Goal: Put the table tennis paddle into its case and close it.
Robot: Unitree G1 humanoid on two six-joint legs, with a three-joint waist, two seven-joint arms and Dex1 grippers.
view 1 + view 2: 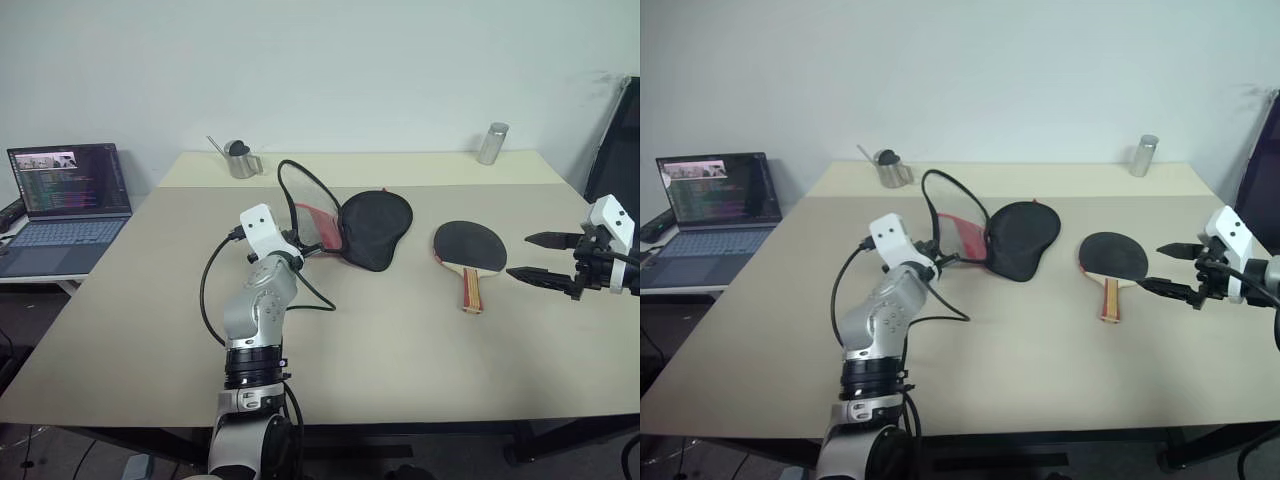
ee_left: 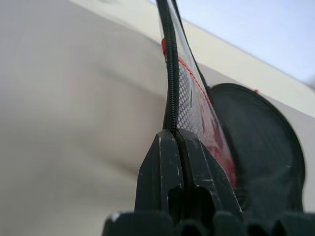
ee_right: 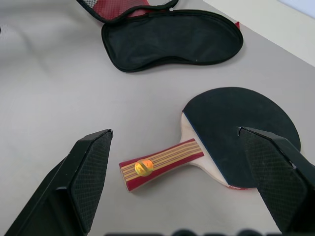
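- Black fabric of the case (image 1: 375, 228) lies unzipped mid-table, its lower half flat on the table (image 1: 400, 350) and its red mesh-lined flap raised.
- Left gripper (image 1: 305, 240) has its fingers pinched tight on the zipper edge of that flap, holding the case open.
- Table tennis paddle (image 1: 469, 250) rests on the table just beside the case, outside it, rubber face up, handle toward the robot.
- Right gripper (image 1: 545, 257) hovers near the paddle with fingers spread wide, gripping nothing.
- Judged from this: opening looks done; grasping the paddle, inserting it and zipping shut all remain.
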